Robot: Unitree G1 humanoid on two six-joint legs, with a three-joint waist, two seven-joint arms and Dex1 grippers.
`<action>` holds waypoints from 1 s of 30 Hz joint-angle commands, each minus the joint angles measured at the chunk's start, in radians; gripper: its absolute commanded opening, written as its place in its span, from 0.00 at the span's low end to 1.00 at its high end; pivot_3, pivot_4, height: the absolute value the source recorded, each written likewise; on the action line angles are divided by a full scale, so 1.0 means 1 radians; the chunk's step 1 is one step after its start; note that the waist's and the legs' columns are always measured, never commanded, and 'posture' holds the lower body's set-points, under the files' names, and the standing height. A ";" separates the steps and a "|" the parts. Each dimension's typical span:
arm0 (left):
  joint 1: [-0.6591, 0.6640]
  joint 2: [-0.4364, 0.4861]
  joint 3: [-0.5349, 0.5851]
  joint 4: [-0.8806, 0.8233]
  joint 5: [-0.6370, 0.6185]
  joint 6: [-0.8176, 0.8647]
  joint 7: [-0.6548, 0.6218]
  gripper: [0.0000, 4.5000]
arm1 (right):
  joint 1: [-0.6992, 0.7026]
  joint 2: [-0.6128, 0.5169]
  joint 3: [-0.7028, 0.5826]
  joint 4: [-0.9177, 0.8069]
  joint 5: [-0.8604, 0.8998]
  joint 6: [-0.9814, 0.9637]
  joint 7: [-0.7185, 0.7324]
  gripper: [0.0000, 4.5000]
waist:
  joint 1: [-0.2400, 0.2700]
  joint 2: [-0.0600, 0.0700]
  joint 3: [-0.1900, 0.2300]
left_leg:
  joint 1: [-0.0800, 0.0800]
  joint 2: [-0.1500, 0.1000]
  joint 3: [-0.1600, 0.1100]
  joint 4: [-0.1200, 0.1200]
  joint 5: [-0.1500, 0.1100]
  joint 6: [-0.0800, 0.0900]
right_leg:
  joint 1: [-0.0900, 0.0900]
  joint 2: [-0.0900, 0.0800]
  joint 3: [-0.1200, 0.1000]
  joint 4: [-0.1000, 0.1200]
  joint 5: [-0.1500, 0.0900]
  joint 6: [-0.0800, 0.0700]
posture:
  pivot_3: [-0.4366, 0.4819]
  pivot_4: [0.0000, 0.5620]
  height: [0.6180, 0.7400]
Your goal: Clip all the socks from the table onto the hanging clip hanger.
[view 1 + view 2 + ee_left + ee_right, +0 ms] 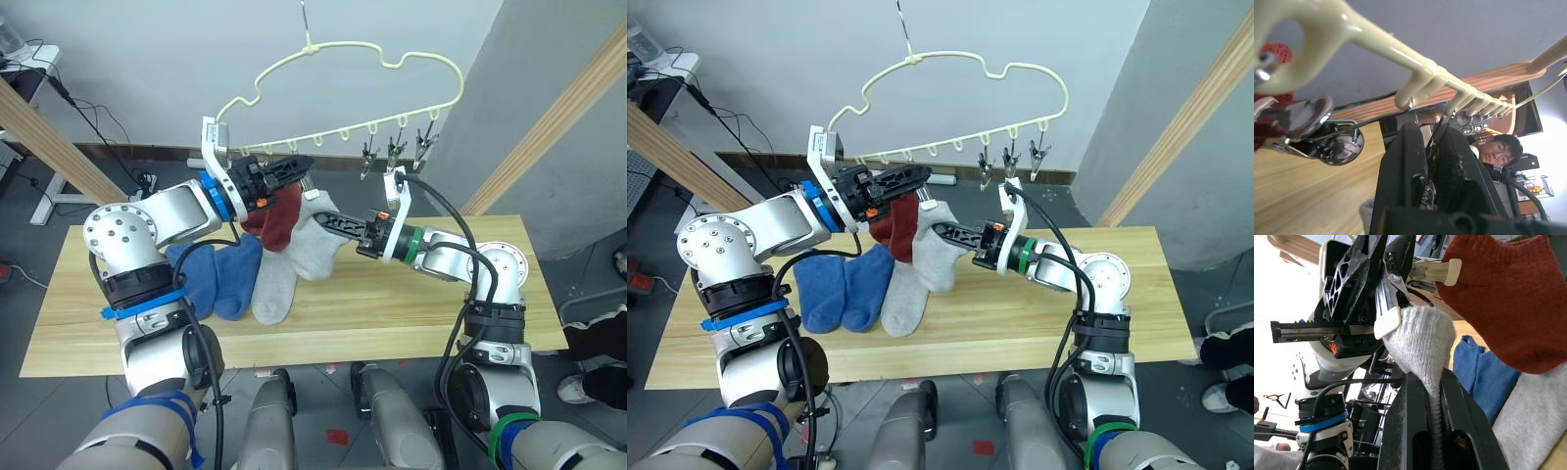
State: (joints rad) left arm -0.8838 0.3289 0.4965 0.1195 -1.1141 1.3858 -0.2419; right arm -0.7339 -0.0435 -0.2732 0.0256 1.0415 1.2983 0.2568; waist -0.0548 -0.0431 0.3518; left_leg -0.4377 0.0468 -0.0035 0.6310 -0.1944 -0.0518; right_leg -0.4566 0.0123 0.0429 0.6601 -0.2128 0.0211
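Socks first: a soft light grey ankle sock [939, 257] is up off the long light wooden plank table [1038, 333], pinched in the right gripper [1434, 382], whose jaws are closed tight on its cuff; it's being fed up to a small metal clip [1396, 284] on the pale cream-yellow cloud-shaped wire clip hanger [343, 49]; the left gripper [1432, 147] has its jaws squeezed shut around that clip, I'd guess to lever it open; a rust red sock [279, 220] already hangs just beside it; two blue socks [216, 279] and another grey sock [274, 289] lie near the table's middle; fabric looks light, floppy and stretchy, so grab the cuff edge and keep it taut or it'll fold away from the clip.
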 commanded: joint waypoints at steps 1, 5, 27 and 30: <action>0.038 0.027 -0.072 -0.064 0.024 -0.037 -0.065 0.04 | -0.015 0.003 -0.002 -0.016 0.024 -0.013 0.001 0.01 | 0.001 0.000 0.000 | 0.000 0.000 0.000 0.000 0.000 0.000 | 0.000 0.000 0.000 0.000 0.000 0.000 | 0.45 0.54 1.00; 0.058 0.046 -0.094 -0.087 0.013 -0.057 -0.103 0.04 | -0.017 0.003 -0.001 -0.013 0.021 -0.017 0.000 0.01 | 0.001 0.000 0.000 | 0.000 0.000 0.000 0.000 0.000 0.000 | 0.000 0.000 0.000 0.000 0.000 0.000 | 0.45 0.54 1.00; 0.245 0.241 -0.147 -0.396 0.027 -0.131 -0.168 1.00 | -0.022 -0.046 0.140 -0.031 -0.145 -0.204 0.077 0.32 | 0.005 0.000 0.000 | 0.000 0.001 0.000 -0.001 0.000 0.000 | -0.001 0.000 0.000 0.000 0.000 0.000 | 0.48 0.55 1.00; 0.311 0.214 -0.137 -0.445 0.044 -0.181 -0.121 1.00 | 0.028 -0.118 0.214 -0.092 -0.220 -0.252 0.129 0.55 | 0.011 0.000 0.000 | 0.000 0.000 0.000 -0.001 0.000 0.000 | -0.001 0.000 0.000 0.000 0.000 0.000 | 0.48 0.55 1.00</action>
State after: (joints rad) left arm -0.5911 0.5522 0.3409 -0.2813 -1.0713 1.2373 -0.3860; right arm -0.7340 -0.1378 -0.0850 -0.0038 0.8503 1.0770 0.3453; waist -0.0433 -0.0430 0.3517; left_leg -0.4381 0.0466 -0.0029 0.6302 -0.1944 -0.0519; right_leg -0.4573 0.0115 0.0432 0.6593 -0.2128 0.0211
